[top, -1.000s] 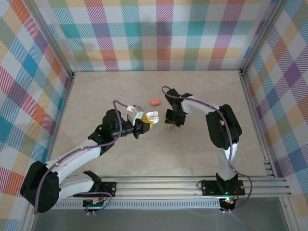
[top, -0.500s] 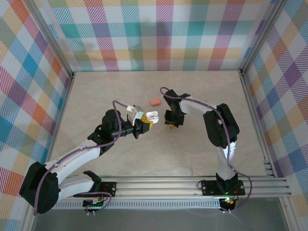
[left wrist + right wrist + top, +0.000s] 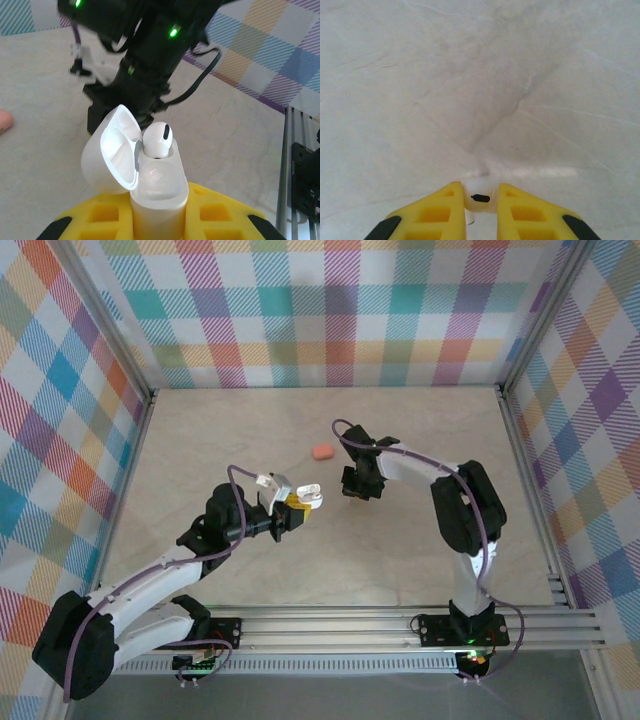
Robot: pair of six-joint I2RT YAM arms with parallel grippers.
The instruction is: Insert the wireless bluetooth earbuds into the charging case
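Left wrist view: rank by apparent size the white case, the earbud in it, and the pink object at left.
1. White charging case, lid open, close to the camera.
2. White earbud seated in it.
3. Pink object: cut off by the frame edge and farther away, so its place against the earbud is unsure.

Charging case [image 3: 156, 192]: glossy white. Seated earbud [image 3: 158, 140]: white, black slot mark. Second earbud [image 3: 480, 196]: white, black mark. Finger pads [image 3: 440, 211]: yellow, black tips. Pebble-shaped object [image 3: 321, 452]: salmon-pink. Table [image 3: 200, 440]: beige, faint marble veining. Walls [image 3: 330, 310]: pastel plaid, multicolour.
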